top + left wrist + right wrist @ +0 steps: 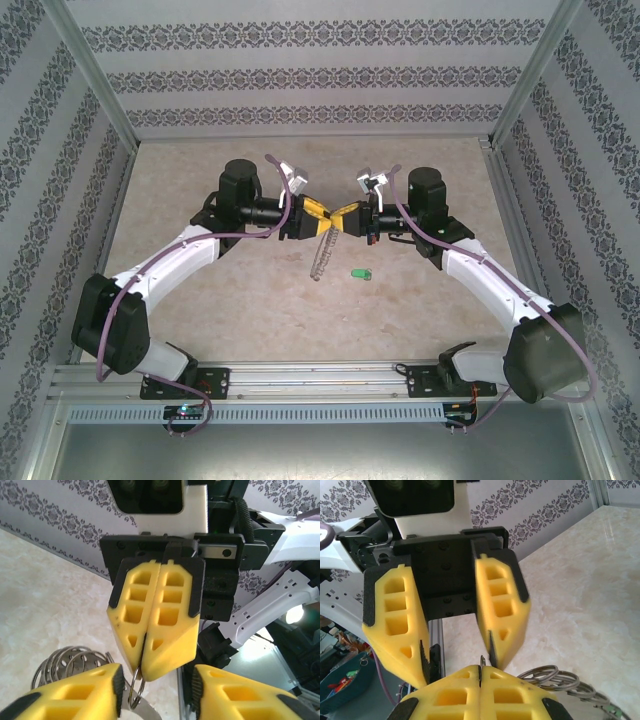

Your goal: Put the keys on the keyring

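The keyring (320,258) is a bunch of grey wire rings hanging below the point where both grippers meet above the table's middle. My right gripper (481,669) is shut on one ring, whose thin edge pokes out between its fingertips; more rings (552,676) dangle to its right. In the left wrist view that pinched ring (135,690) hangs from the right gripper's closed tips. My left gripper (157,690) is open, its fingers straddling those tips and holding nothing. The key (360,273), with its green head, lies flat on the table a little right of the hanging rings.
Patterned walls and metal posts (100,90) enclose the beige table (200,290) on three sides. The arms' base rail (300,385) runs along the near edge.
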Controlling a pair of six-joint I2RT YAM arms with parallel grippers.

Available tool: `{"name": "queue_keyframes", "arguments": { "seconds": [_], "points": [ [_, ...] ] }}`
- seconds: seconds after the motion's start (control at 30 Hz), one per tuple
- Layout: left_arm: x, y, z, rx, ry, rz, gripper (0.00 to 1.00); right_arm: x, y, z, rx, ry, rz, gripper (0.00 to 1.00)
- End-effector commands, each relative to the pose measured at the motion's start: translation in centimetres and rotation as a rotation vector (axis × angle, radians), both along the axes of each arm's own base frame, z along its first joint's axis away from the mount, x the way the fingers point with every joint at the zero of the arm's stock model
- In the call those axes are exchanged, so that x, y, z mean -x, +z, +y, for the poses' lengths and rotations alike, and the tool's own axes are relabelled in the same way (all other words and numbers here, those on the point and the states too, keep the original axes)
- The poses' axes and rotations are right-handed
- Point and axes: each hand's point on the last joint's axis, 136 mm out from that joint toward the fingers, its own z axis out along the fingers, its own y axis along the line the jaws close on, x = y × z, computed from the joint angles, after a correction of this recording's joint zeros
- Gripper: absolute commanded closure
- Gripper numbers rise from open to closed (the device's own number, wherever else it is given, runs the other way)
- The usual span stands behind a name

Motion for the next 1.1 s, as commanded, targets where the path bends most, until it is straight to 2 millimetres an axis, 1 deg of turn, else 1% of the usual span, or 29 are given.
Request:
{"name": "queue_keyframes", "arguments": {
  "seconds": [0.0,0.17,0.4,0.63,0.7,0.9,1.0,1.07],
  "points": [
    [-0.5,0.2,0.6,0.017,0.024,-0.038,0.55,0.3,2.4,-0.4,-0.037,0.006,-0.082,1.0],
    [-0.5,0.5,0.5,0.034,0.016,-0.041,0.59,0.2,2.5,-0.4,-0.038,0.004,-0.081,1.0],
    [-0.6,0.8,0.4,0.049,0.015,-0.044,0.59,0.1,2.2,-0.2,-0.038,0.008,-0.075,1.0],
    [-0.6,0.9,0.1,0.075,-0.011,-0.03,0.65,-0.1,2.3,-0.1,-0.038,0.007,-0.077,1.0],
    [-0.6,0.8,0.1,0.079,-0.018,-0.028,0.68,-0.2,2.3,-0.1,-0.037,0.003,-0.078,1.0],
    [-0.4,0.5,0.1,0.078,-0.023,-0.026,0.69,-0.6,2.2,-0.2,-0.035,-0.011,-0.077,1.0],
    [-0.3,0.3,0.1,0.077,-0.028,-0.028,0.77,-0.8,2.1,-0.2,-0.034,-0.013,-0.075,1.0],
    [-0.2,0.2,0.1,0.076,-0.031,-0.029,0.78,-0.9,2.0,-0.2,-0.033,-0.015,-0.072,1.0]
  ]
}}
